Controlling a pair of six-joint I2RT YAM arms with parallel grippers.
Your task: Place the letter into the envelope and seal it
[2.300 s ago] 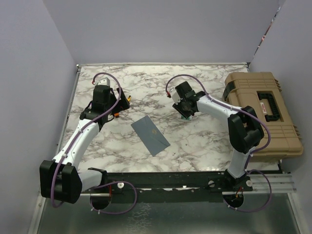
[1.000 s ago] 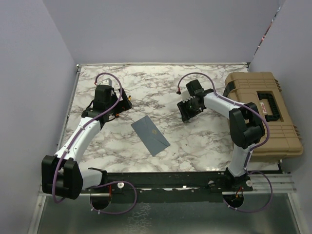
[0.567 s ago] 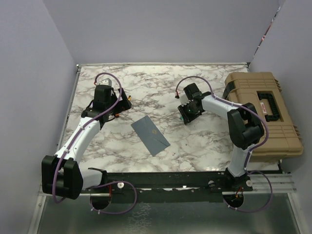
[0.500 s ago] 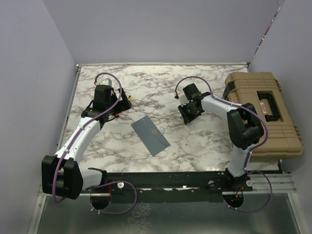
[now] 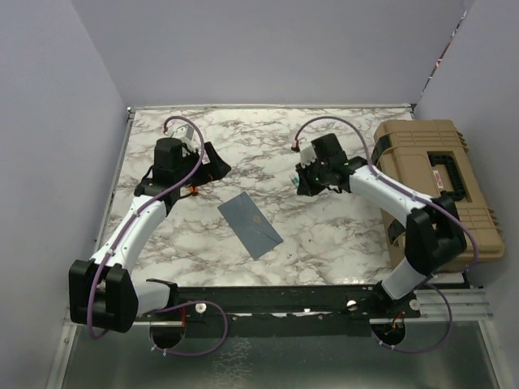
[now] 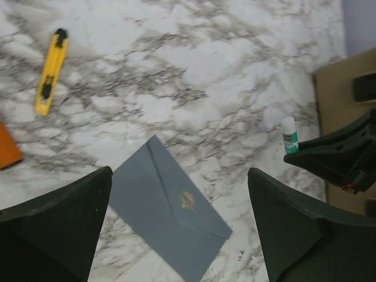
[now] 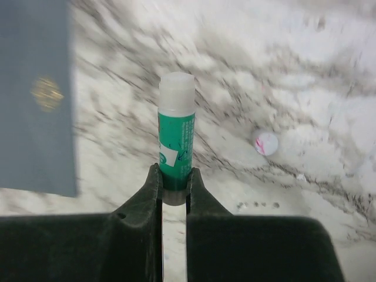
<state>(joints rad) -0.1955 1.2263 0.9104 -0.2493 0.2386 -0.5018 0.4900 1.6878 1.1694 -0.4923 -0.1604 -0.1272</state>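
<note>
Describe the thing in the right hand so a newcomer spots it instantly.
On the marble table, look left of the tan case to the right hand. Pinched in it is a glue stick: a small green-labelled cylinder with a pale top, unlike the flat grey-blue envelope nearby.

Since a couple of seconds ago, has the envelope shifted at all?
No. The envelope sits at the same spot and angle on the marble table, no nearer its front edge.
</note>
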